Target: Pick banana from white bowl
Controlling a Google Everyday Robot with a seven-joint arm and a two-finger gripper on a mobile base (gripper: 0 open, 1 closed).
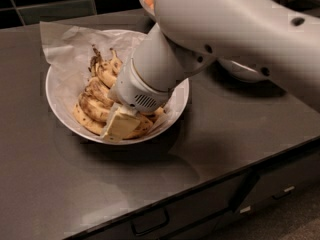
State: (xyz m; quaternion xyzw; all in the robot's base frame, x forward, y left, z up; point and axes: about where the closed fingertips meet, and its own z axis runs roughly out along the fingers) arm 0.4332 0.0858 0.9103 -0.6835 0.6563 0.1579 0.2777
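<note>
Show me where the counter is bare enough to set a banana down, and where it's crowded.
Bare: the wide counter strip between the white bowl and the front edge, and the patch left of the bowl. Crowded: inside the bowl, where the gripper sits among the bananas, and behind the arm, where a second bowl stands.
</note>
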